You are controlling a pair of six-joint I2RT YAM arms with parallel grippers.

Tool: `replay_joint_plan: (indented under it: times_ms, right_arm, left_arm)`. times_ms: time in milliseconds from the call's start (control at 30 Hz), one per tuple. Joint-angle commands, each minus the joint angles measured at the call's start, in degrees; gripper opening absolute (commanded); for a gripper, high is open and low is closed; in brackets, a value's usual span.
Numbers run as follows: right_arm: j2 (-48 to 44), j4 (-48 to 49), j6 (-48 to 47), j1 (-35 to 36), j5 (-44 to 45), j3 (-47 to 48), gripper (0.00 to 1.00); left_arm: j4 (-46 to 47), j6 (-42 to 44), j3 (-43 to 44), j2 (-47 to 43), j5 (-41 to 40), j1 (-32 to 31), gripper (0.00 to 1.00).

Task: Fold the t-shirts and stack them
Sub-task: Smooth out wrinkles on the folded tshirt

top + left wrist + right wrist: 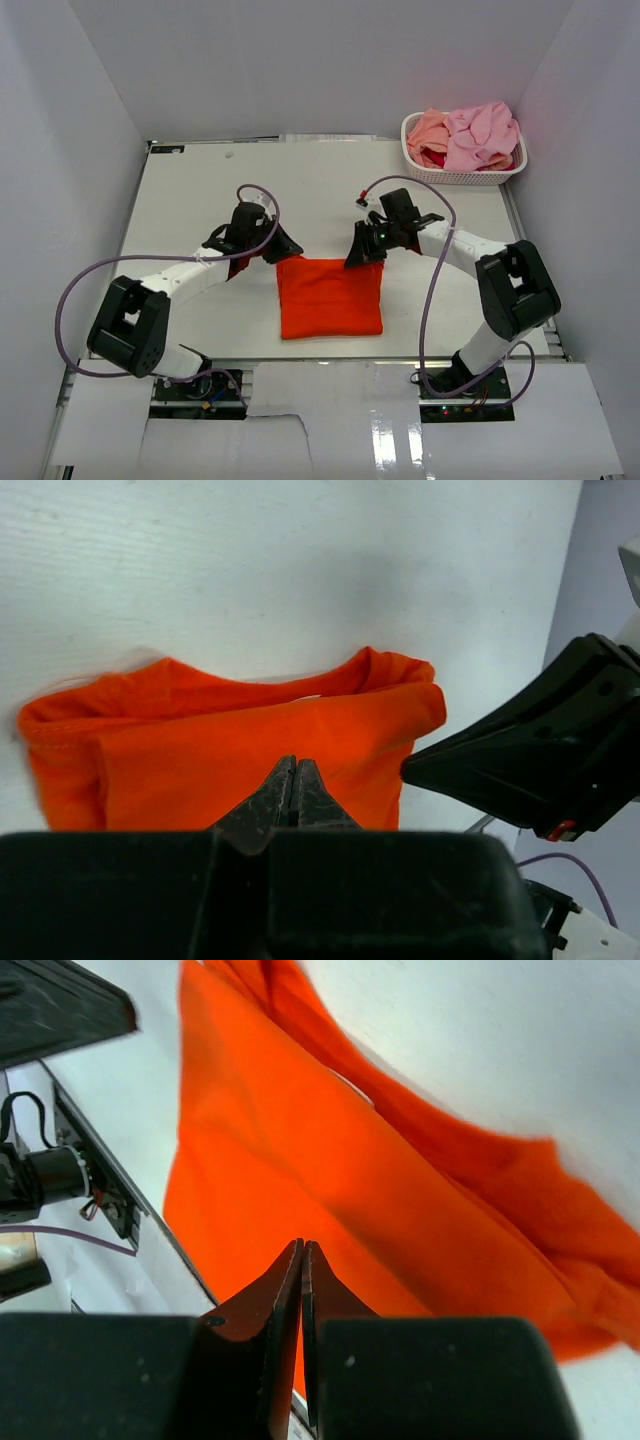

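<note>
A bright orange-red t-shirt [330,298] lies folded into a rectangle on the white table, between the two arms. My left gripper [280,250] is at its far left corner and my right gripper [362,256] at its far right corner. In the left wrist view the left gripper [294,762] is shut just over the orange cloth [200,750], and no cloth shows between the jaws. The right wrist view shows the right gripper [302,1245] shut the same way above the shirt [350,1180]. More t-shirts, light pink [478,135], salmon [428,128] and dark red [434,158], are heaped in the basket.
The white perforated basket [462,178] stands at the table's far right corner. White walls close in the left, back and right sides. The right arm's black body [540,750] is close on the right in the left wrist view.
</note>
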Motion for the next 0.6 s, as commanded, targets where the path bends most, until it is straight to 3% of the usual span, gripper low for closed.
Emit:
replay_joint_plan:
  times_ms: [0,167,567]
  right_arm:
    - [2.47,3.13,1.54,1.80,-2.93,4.82,0.08]
    - [6.17,3.48,2.51,3.30,-4.43,8.78,0.08]
    - [10.56,7.52,4.62,5.94,-6.19,8.61,0.08]
  left_arm:
    - [6.71,-0.07,1.59,0.90,5.05,-0.33,0.00]
    - [12.79,-2.79,-1.84,1.78,10.39,-0.33,0.00]
    - [13.67,-6.48,-8.33,-4.02,14.80,-1.47,0.00]
